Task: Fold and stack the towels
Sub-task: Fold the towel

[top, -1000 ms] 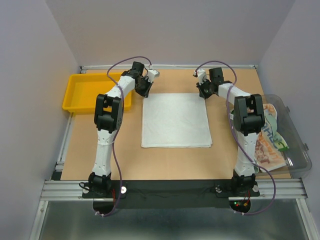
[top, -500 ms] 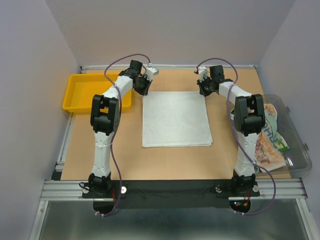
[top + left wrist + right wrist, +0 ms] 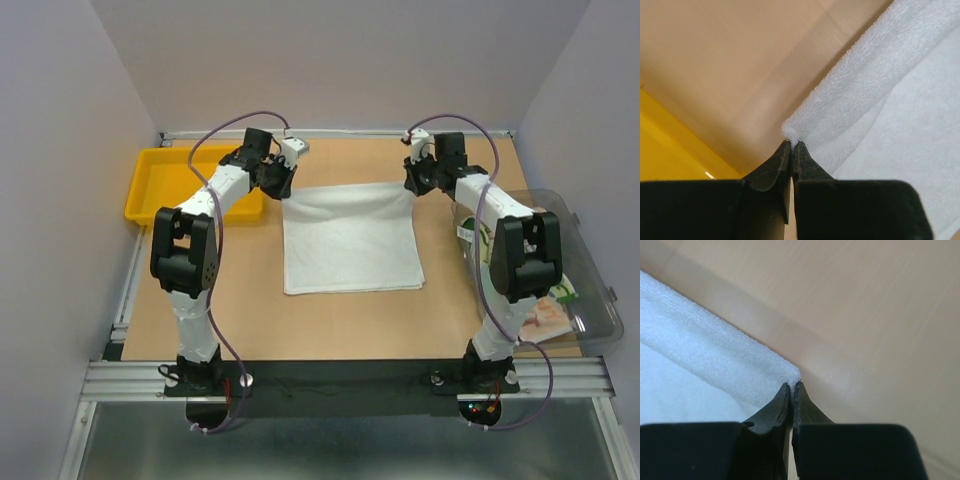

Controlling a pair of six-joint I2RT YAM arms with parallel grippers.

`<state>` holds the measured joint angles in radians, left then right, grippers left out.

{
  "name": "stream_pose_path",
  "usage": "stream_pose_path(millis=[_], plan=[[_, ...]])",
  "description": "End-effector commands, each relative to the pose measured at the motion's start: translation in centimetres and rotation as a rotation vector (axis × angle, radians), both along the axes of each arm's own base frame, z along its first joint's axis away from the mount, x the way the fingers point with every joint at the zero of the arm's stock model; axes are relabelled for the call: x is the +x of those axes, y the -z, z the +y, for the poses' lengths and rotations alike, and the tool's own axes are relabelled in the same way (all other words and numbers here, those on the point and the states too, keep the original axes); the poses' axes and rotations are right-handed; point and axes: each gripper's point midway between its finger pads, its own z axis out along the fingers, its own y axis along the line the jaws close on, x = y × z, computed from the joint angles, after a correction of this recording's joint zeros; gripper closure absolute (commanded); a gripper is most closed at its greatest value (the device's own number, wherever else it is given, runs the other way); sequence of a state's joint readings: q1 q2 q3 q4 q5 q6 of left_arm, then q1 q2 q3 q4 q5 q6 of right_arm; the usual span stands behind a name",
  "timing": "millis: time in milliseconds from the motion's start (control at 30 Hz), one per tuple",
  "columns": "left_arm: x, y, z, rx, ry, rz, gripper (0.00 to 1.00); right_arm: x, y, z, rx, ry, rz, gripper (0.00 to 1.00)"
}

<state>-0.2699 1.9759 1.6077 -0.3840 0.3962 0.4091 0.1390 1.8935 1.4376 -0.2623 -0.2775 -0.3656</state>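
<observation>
The white towel (image 3: pixel 350 240) lies mid-surface (image 3: pixel 250 320), far edge raised. The left end effector (image 3: pixel 791 145) and right end effector (image 3: pixel 791 386) each pinch a far corner, with only a tip of cloth between the closed jaws. Risk, as I judge it: a corner slips out during the fold, or the arms pull unevenly and the halves land skewed — edges mismatched. Other towels (image 3: pixel 545 310) sit in the bin (image 3: pixel 590 290).

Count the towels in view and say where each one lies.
2 clearly. A white towel lies mid-table, far corners pinched by the left gripper and right gripper. A printed towel sits in the clear bin at right; the right arm may hide more there.
</observation>
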Motion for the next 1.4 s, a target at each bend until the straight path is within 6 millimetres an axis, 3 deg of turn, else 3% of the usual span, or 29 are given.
stream_pose_path(millis=[0, 67, 100, 133, 167, 200, 233, 300, 333, 367, 467, 600, 733, 1033, 1233, 1367], plan=[[-2.6, -3.2, -0.5, -0.051, -0.011, -0.043, 1.00, -1.9, -3.3, -0.2, 0.049, 0.025, -0.054, 0.99], [-4.0, -4.3, -1.4, -0.079, -0.007, -0.059, 1.00, -3.6, -2.3, -0.1, 0.075, 0.036, -0.012, 0.99], [-5.2, -3.2, -1.4, -0.075, -0.010, -0.030, 1.00, -4.2, -2.4, -0.2, 0.084, 0.045, -0.008, 0.99], [-5.6, -3.2, -1.6, -0.081, -0.017, -0.036, 1.00, -5.1, -3.0, 0.1, 0.109, 0.050, -0.007, 1.00], [-6.5, -3.9, -2.0, -0.104, -0.024, -0.038, 1.00, -6.2, -2.2, 0.0, 0.116, 0.056, 0.019, 0.99], [-7.9, -2.6, -1.9, -0.103, -0.026, -0.001, 1.00, -6.9, -2.0, 0.1, 0.127, 0.059, 0.029, 0.99], [-8.4, -2.5, -2.0, -0.111, -0.034, 0.001, 1.00, -7.7, -2.9, 0.2, 0.153, 0.070, 0.022, 0.99], [-10.4, -1.8, -2.0, -0.125, -0.057, 0.032, 1.00, -9.3, -1.9, 0.2, 0.174, 0.089, 0.060, 0.99], [-10.8, -2.2, -1.7, -0.128, -0.078, 0.020, 1.00, -10.0, -2.7, 0.2, 0.198, 0.103, 0.052, 0.99], [-11.8, -1.1, -1.4, -0.120, -0.091, 0.047, 1.00, -10.5, -2.4, 0.2, 0.206, 0.117, 0.064, 0.99], [-13.0, -1.1, -0.8, -0.142, -0.152, 0.067, 1.00, -12.3, -1.9, 0.2, 0.252, 0.159, 0.103, 0.99], [-15.4, 0.6, -0.6, -0.160, -0.207, 0.129, 1.00, -14.2, -1.0, 0.7, 0.326, 0.212, 0.170, 1.00], [-16.2, 2.2, -0.1, -0.161, -0.261, 0.161, 1.00, -15.2, -0.7, 0.7, 0.352, 0.241, 0.191, 0.99], [-16.5, 4.5, -0.4, -0.131, -0.290, 0.214, 1.00, -16.5, 2.2, -0.4, 0.315, 0.314, 0.252, 1.00], [-16.9, 4.2, -0.1, -0.130, -0.318, 0.218, 1.00, -17.0, 2.8, -0.6, 0.314, 0.345, 0.273, 0.99], [-16.7, 3.4, 0.2, -0.132, -0.346, 0.198, 1.00, -17.1, 2.1, -0.5, 0.336, 0.349, 0.262, 1.00]])
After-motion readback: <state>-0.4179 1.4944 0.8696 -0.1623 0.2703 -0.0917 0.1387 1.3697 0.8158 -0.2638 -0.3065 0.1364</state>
